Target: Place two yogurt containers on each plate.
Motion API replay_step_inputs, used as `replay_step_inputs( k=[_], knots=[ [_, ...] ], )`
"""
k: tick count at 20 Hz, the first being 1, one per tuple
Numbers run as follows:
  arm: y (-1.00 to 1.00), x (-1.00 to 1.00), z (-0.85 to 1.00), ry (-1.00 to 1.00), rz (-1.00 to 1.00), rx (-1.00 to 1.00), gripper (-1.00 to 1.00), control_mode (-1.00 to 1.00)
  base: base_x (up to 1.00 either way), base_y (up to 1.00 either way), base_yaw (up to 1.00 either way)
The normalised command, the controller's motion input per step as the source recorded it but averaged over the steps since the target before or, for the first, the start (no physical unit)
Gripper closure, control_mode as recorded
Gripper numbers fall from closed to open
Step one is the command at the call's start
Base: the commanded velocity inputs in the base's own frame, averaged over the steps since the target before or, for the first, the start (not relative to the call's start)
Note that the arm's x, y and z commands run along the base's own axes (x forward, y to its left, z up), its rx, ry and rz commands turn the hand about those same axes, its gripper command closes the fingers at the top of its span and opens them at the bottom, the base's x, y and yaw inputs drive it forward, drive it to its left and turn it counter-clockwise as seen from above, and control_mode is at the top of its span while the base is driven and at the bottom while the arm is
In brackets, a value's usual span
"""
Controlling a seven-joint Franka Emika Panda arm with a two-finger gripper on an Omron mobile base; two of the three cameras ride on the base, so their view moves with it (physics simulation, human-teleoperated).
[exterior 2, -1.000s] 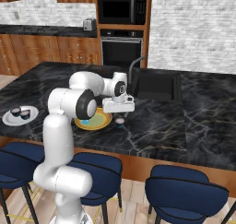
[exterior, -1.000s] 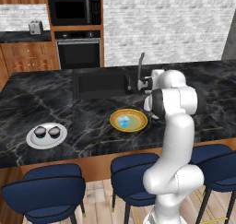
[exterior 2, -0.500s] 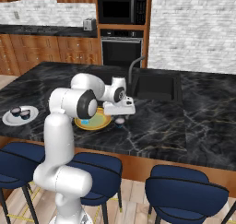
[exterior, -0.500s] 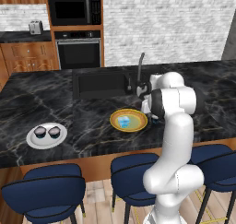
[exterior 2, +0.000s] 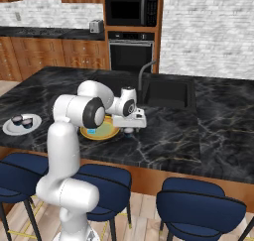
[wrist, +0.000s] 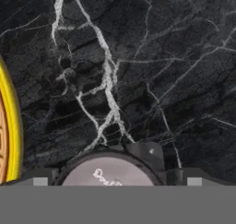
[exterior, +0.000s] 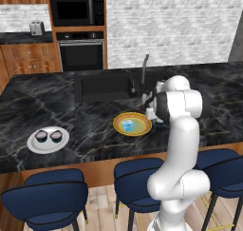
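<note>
Nothing on the counter has shifted over the last second; the gripper point(exterior 2: 129, 132) has come down just right of the yellow plate point(exterior: 132, 124), low over the black marble counter point(exterior: 95, 125), with its jaws spread wide. Between those jaws, in the hand view, sits a round yogurt cup point(wrist: 109, 172) with a dark rim and a pale printed lid, standing upright on the counter; the two dark fingertips point(wrist: 146, 153) flank it, and whether they touch its sides cannot be told. The same cup shows as a small dark spot below the hand in the right base view, just off the yellow plate's right edge. The plate's yellow rim curves along the left border of the hand view. On the yellow plate lies one light blue yogurt container point(exterior: 127, 126), near its centre. Well away to the left, near the counter's near edge, the white plate point(exterior: 48, 140) carries two dark-topped yogurt cups point(exterior: 49, 136) side by side. Beyond the yellow plate, on the far side, are the sink point(exterior: 104, 87) and its faucet point(exterior: 144, 69). Blue stools point(exterior: 142, 178) stand along the counter's near side.
</note>
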Motion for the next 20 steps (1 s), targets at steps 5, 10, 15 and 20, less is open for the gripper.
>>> replay_step_inputs(
  k=[5, 10, 15, 20],
  knots=[
    [0.00, 0.03, -0.16, -0.10, -0.03, 0.00, -1.00, -1.00, 0.00, 0.00, 0.00],
    [0.00, -0.08, -0.13, -0.03, -0.01, 0.02, 1.00, -1.00, 0.00, 0.00, 0.00],
    [0.00, -0.15, 0.33, -0.02, 0.00, 0.05, 1.00, -1.00, 0.00, 0.00, 0.00],
    [0.23, 0.00, 0.80, 0.00, 0.00, 0.01, 1.00, -1.00, 0.00, 0.00, 0.00]
  ],
)
